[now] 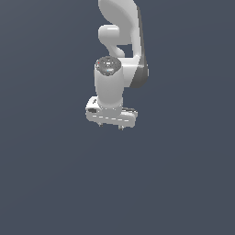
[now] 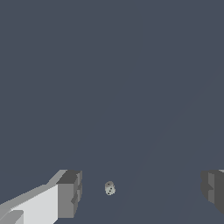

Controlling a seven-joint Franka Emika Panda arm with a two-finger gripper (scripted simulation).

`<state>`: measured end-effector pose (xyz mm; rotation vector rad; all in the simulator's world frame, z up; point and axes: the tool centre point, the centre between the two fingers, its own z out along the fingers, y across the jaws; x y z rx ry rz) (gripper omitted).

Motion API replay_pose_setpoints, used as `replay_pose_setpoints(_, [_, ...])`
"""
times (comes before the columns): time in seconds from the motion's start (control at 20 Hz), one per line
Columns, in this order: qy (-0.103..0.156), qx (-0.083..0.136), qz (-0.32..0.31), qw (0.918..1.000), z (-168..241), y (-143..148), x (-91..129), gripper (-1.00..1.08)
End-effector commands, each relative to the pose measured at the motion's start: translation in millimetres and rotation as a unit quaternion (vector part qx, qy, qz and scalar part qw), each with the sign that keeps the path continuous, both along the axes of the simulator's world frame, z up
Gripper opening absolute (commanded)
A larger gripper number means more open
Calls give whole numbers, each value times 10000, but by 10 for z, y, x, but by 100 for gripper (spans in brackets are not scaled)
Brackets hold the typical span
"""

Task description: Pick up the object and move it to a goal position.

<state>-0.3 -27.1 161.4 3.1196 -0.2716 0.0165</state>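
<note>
Looking down from the wrist view, we see the object (image 2: 110, 188), a tiny pale speckled lump, lying on the floor (image 2: 109, 87). It sits between our fingers (image 2: 70, 194), nearer to one of them. Our gripper (image 2: 142, 190) is spread wide and holds nothing. We think the lump is light and hard. We should pinch it across its middle, gently, so it does not roll away.

There is one robot arm (image 1: 120, 59) and it has one gripper (image 1: 110, 125). The gripper has two fingers (image 2: 69, 194), both seen in the wrist view. There is one small speckled object (image 2: 110, 188). I count no other kind of thing.
</note>
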Motion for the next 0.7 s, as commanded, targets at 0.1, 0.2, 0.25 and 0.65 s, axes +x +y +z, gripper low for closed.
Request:
replay_pose_setpoints(0.1, [4,31,-465,9989,-95,54,-60,100])
replay_pose_setpoints(0.2, [7,46,-719,9974,-145,82,-93,100])
replay_pose_setpoints(0.25, [8,53,-852,9964,-171,96,-111,100])
replay_pose_setpoints(0.65, [23,99,-1912,9815,-371,195,-261,100])
